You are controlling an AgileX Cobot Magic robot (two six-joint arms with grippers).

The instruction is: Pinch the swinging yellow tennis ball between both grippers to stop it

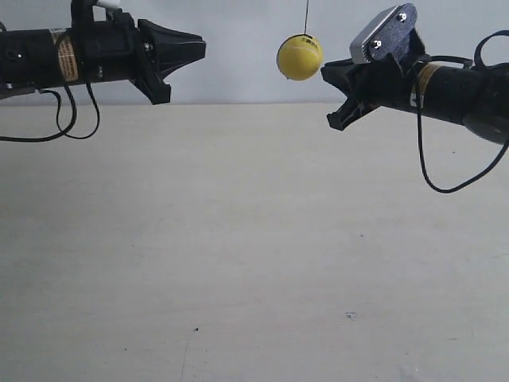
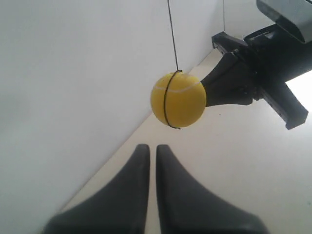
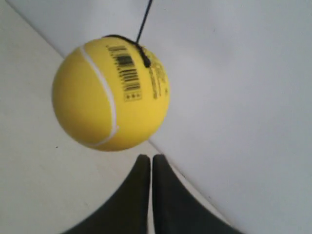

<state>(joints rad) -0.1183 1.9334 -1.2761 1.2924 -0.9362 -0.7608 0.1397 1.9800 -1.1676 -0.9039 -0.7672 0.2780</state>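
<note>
The yellow tennis ball (image 1: 300,57) hangs in the air on a thin dark string (image 1: 306,16). My right gripper (image 1: 324,73), the one with the grey metal block (image 1: 383,36), is shut, its tip at the ball's edge. Up close the ball (image 3: 109,95) shows a barcode and sits just off the right gripper (image 3: 151,157); I cannot tell whether they touch. My left gripper (image 1: 203,49) is shut and stands well apart on the ball's other side. From it I see the ball (image 2: 178,99) ahead of the left gripper (image 2: 152,147), with the right gripper (image 2: 214,90) behind the ball.
A pale beige table (image 1: 238,239) lies well below both arms, with a light grey wall (image 1: 238,79) behind. Black cables (image 1: 67,127) droop from the left arm, and another cable (image 1: 445,187) loops under the right arm.
</note>
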